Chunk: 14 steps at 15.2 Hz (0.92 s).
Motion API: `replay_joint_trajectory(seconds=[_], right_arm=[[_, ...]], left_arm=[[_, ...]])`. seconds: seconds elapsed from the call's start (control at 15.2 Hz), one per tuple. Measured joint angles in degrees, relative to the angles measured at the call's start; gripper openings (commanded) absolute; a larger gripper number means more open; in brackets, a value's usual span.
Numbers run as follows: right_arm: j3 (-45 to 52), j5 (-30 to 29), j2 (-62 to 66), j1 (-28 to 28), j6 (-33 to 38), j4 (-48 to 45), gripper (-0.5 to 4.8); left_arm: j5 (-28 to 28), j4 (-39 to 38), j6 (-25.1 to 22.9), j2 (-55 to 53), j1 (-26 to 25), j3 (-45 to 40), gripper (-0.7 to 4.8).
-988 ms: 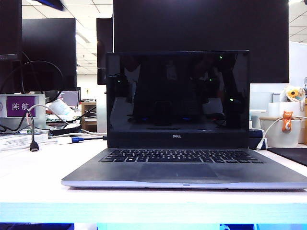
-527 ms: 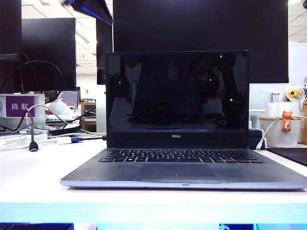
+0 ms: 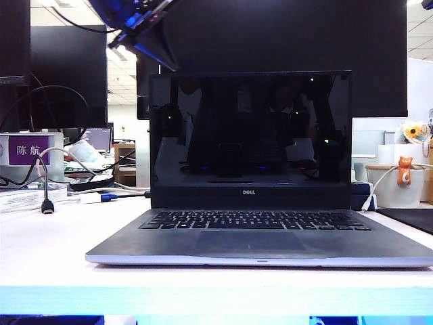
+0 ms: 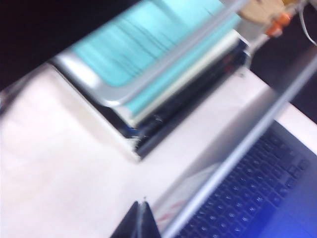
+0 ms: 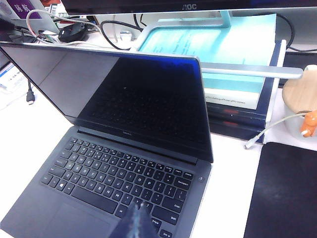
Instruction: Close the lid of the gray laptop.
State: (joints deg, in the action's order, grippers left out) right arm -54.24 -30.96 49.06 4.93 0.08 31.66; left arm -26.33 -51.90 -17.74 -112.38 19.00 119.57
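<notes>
Exterior view: left gripper (image 3: 145,30) hangs above the lid's (image 3: 250,135) upper left corner, apart. Right gripper (image 5: 136,220) hovers high, to the right of the gray laptop's (image 5: 99,183) keyboard. Both grippers are shut.

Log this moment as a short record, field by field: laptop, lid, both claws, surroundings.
laptop: gray laptop on the white table, keyboard exposed
lid: lid open, roughly upright, screen dark
left claw: left claw above and behind the lid's top edge, not touching it; fingertips together, appears shut; the arm shows at the exterior view's top left
right claw: right claw hovers high, to the right front of the keyboard, fingertips together, holding nothing
behind laptop: black monitor, stacked books
task state: lid not yet lowered
</notes>
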Motion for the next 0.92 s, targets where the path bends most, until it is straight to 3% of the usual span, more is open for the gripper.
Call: replay_joint_trajectory(seconds=[0.26,0.72,0.92], right_arm=[[0.0,-0.11,0.0,0.0,0.0,0.0,-0.06],[0.0,-0.72,0.0,0.0,0.0,0.02,-0.06],[0.0,-0.72,0.0,0.0,0.0,0.02,-0.06]], left_arm=[[13.66,-2.36,-2.78,-0.24,4.15,0.35,-0.05],[16.48,-7.67,-3.04,-0.13,6.88,1.2,-0.05],[16.33,-16.98,-2.19,-1.05,10.32,0.42,-0.05]])
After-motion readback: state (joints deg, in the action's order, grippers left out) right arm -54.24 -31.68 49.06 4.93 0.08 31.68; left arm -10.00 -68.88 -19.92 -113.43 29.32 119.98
